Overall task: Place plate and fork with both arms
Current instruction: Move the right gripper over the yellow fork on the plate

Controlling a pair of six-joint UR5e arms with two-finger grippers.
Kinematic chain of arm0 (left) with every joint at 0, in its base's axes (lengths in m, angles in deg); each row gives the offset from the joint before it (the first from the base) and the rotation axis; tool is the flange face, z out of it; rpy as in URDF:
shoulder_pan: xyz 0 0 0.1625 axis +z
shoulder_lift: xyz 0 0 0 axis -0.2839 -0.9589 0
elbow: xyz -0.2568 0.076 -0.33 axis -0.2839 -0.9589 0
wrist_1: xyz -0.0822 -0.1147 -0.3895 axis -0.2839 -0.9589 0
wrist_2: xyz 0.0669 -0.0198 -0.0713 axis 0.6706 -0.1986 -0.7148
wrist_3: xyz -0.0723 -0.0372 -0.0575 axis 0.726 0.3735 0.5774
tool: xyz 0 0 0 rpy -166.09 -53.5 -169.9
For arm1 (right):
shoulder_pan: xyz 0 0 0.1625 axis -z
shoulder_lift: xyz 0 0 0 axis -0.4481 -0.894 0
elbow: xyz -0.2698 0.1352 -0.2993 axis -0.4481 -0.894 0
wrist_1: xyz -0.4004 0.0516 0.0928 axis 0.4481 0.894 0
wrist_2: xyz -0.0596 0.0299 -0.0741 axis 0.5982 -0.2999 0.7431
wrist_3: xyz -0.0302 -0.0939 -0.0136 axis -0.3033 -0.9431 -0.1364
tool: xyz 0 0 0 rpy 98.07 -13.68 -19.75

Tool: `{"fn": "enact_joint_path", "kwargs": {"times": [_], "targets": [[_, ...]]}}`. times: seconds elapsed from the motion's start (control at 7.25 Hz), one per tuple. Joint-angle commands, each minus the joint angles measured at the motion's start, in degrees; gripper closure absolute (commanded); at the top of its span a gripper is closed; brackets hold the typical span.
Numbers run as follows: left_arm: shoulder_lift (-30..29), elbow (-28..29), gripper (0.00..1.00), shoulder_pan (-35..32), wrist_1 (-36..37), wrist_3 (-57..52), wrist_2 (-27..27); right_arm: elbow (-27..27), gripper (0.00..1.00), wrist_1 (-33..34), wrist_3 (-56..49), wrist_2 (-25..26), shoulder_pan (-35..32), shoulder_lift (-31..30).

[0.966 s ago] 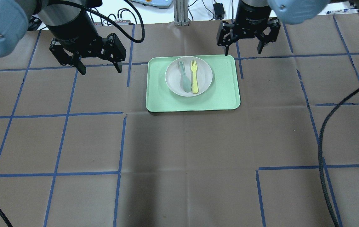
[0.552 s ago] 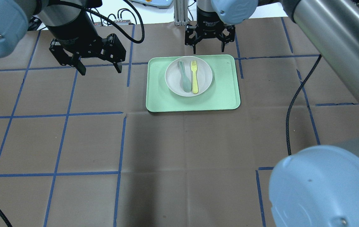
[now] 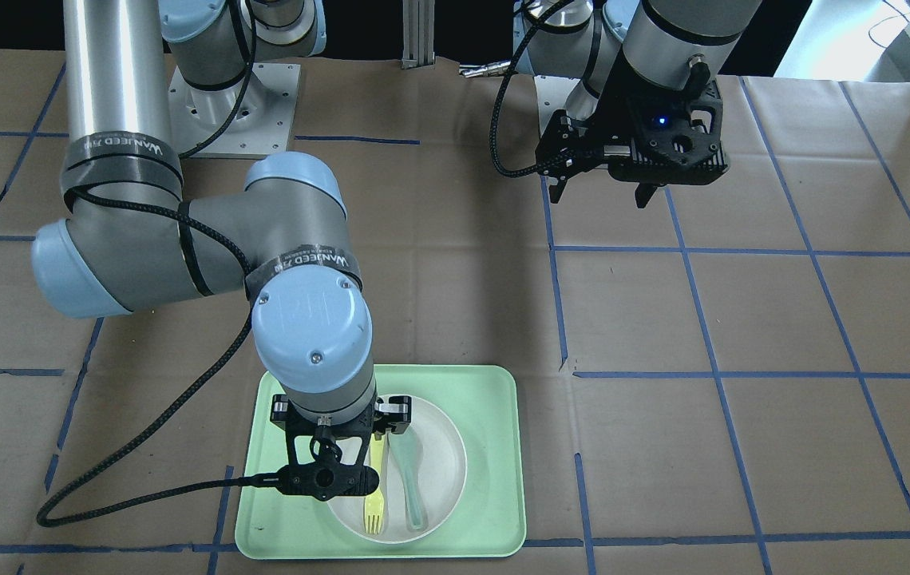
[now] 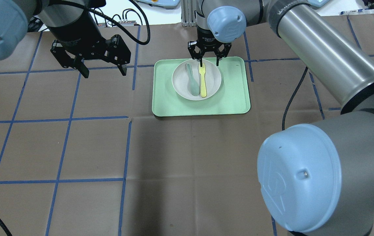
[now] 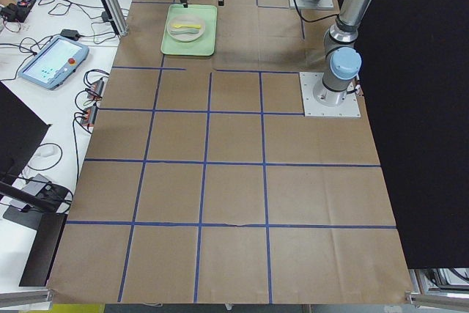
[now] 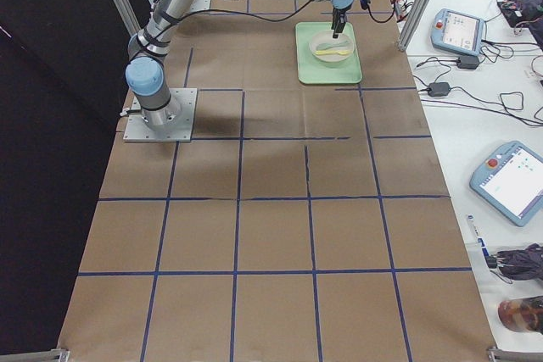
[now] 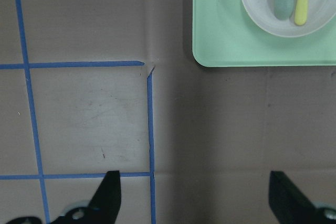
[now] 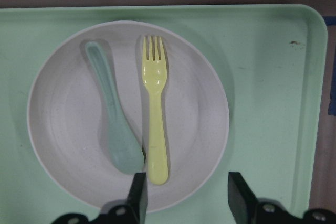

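right gripper (image 8: 187, 199) spread wide | slim yellow fork (image 8: 156, 129) on round matte off-white plate (image 8: 63, 129) | left gripper (image 4: 104, 72) wide

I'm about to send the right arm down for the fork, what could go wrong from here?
The open right end effector hangs over the plate. The handle of the fork lies right beside the spoon, so a finger may hit or drag the spoon. Lying flat, the fork may slip from the grasp.

I see the plate (image 8: 197, 129) on the green tray (image 8: 268, 103); the fork (image 8: 156, 124) and the spoon (image 8: 113, 121) lie side by side in it. The right gripper (image 8: 186, 182) holds its 2 fingers (image 8: 137, 198) apart near the fork's handle.
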Motion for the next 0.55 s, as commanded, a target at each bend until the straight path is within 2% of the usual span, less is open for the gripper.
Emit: {"fn": "enact_joint_path", "kwargs": {"times": [0.0,0.41], "targets": [[0.1,0.0,0.00,0.0,0.0,0.0,0.0,0.0,0.46,2.3,0.1,0.0,0.0,2.6],[0.2,0.0,0.00,0.0,-0.1,0.0,0.0,0.1,0.47,4.6,0.0,0.0,-0.6,6.1]]}}
